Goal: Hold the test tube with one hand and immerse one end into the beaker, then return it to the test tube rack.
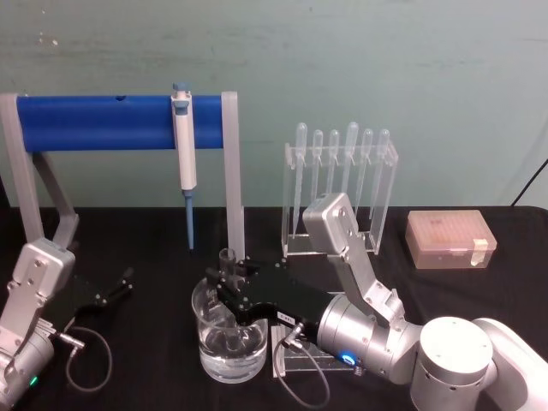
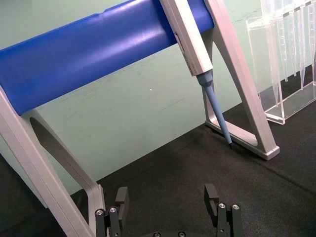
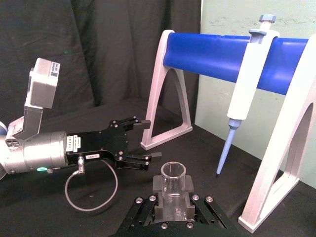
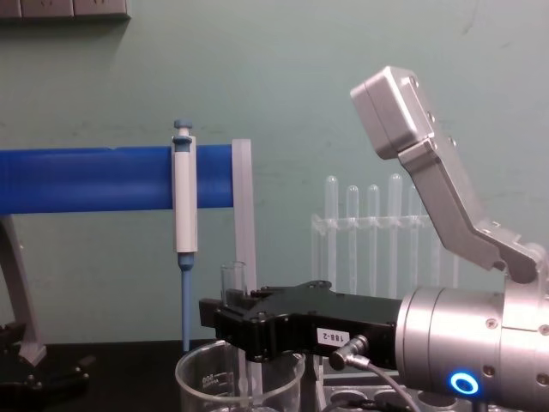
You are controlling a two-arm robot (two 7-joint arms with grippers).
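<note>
Black two-finger right gripper [image 1: 224, 282], jaws pinching a clear glass test tube [image 1: 228, 260] upright, lower end inside the wide clear glass beaker [image 1: 209, 349]; left gripper [image 1: 120, 287] low over the black table [image 1: 137, 240], jaws spread

The right tool [image 1: 224, 282] is black, the test tube [image 1: 227, 259] and beaker [image 1: 231, 361] clear, the bar [image 1: 94, 122] blue, the pipettor [image 1: 184, 145] white, blue-tipped.

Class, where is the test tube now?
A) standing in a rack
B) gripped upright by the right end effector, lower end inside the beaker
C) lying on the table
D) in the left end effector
B: the right end effector clamps the test tube upright, its bottom down in the beaker.
</note>
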